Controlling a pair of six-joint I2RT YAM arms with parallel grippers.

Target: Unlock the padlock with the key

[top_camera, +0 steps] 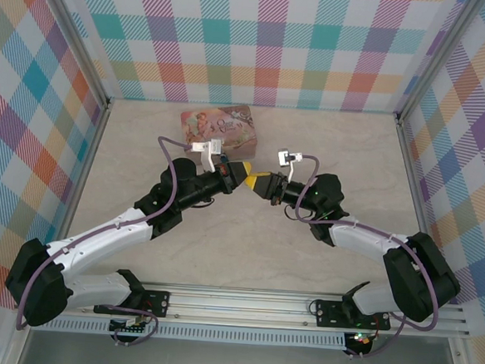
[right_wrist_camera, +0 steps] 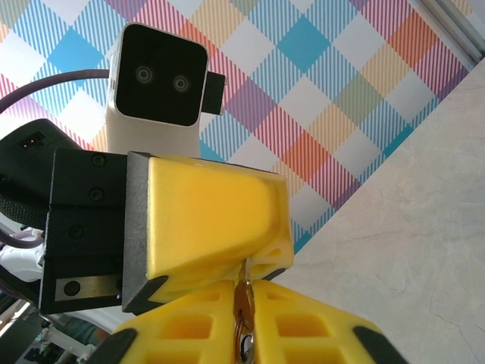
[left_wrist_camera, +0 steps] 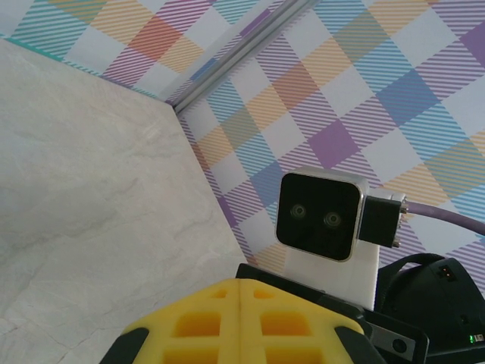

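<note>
My right gripper point(right_wrist_camera: 244, 283) is part open around the key point(right_wrist_camera: 243, 302), a thin brownish metal piece between its yellow fingers point(right_wrist_camera: 311, 322). The key's upper end is held between the tips of my left gripper point(right_wrist_camera: 261, 262), which faces it tip to tip. In the top view the left gripper point(top_camera: 243, 175) and right gripper point(top_camera: 261, 183) meet above the middle of the table. In the left wrist view the left gripper point(left_wrist_camera: 241, 282) has its yellow fingers point(left_wrist_camera: 197, 322) pressed together with no gap. The padlock is hidden.
A pink illustrated tin point(top_camera: 219, 124) lies flat near the back wall, just behind the left gripper. Checked walls point(top_camera: 261, 42) close off the back and both sides. The pale marbled table point(top_camera: 247, 241) lies bare between the arms and their base rail point(top_camera: 242, 303).
</note>
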